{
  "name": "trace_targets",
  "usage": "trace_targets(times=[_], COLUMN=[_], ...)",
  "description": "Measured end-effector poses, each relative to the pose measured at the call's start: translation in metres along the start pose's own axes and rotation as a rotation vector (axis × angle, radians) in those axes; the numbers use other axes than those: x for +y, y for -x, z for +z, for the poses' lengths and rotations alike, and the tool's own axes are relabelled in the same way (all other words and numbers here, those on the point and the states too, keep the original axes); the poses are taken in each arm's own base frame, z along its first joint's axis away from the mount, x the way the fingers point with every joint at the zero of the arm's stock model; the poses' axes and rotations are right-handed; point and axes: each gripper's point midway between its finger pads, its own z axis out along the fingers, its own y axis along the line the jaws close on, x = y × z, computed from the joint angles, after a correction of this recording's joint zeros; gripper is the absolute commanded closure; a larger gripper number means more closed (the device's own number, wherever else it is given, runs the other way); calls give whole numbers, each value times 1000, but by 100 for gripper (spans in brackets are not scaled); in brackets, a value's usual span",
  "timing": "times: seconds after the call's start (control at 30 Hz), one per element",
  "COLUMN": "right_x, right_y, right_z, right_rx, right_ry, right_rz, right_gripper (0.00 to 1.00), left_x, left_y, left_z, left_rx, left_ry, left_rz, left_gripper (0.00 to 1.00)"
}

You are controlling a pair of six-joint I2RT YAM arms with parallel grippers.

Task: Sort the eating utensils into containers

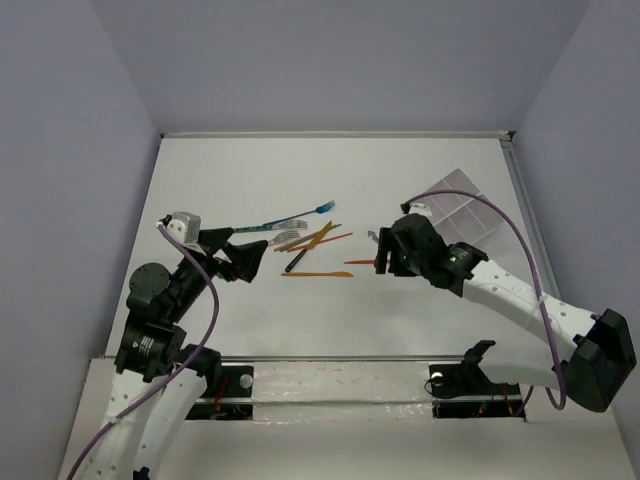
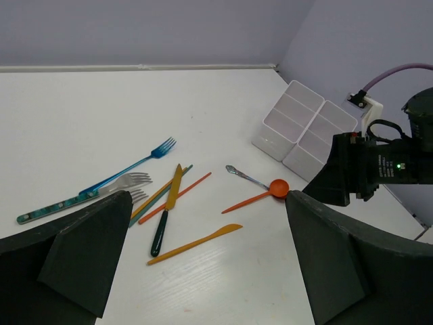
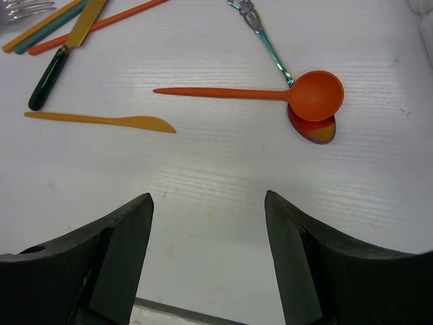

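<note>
Orange, blue and silver-grey eating utensils (image 1: 305,245) lie loose around the middle of the white counter (image 1: 330,320), none of them yet sorted. The containers (image 2: 304,128), a pale box divided into compartments, sit toward the far right corner, close to the right edge. No utensil shows in the compartments visible from the left wrist camera.

In the main cluster, a blue fork (image 2: 128,166), silver forks (image 2: 132,181), a dark-handled knife (image 2: 166,220) and several thin orange and teal pieces overlap or lie just beside one another. An orange knife (image 2: 196,242) lies apart on the cluster's near side. Between the cluster and the box, an orange spoon (image 3: 314,95) rests with its bowl partly over the bowl of a metallic spoon (image 3: 316,132).

The right pincer (image 3: 208,203) is poised just on the near side of that pair, its fingers spread and nothing between them. The left pincer (image 2: 206,203) faces the cluster from its left side, likewise wide apart and empty.

By the look of it, the job is at its very start. Every piece in sight has yet to be lifted and dropped into a compartment. The two overlapping spoons, nearest the box, look the likeliest first pick for the right arm.
</note>
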Motion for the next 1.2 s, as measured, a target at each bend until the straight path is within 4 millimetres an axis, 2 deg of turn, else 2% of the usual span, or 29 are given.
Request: trace_targets(times=[0.33,0.53,0.63,0.87,1.0,1.2], right_x=[-14,-16,-13,-10,-14,-18], right_y=[-19,-35,-34,-21,-24,-28], right_z=[48,73,83,101,114,122], right_rx=[57,100,92,52,61,74], right_ry=[-141,-181,-175,-152,-163,-172], right_rz=[1,16,50,134,161,183], right_gripper=[29,35,35,26,25,27], left_x=[-4,-7,-8,-11,-11,-11], left_y=[4,3,2,2,2,2], left_z=[-5,-5,-5,-5,-5,-5], left_rx=[-20,-16,-14,-10,-11,-11], left_ry=[-14,-25,-31,-42,-42,-42], left_rz=[6,6,5,5,5,5], left_gripper=[1,1,1,1,1,1])
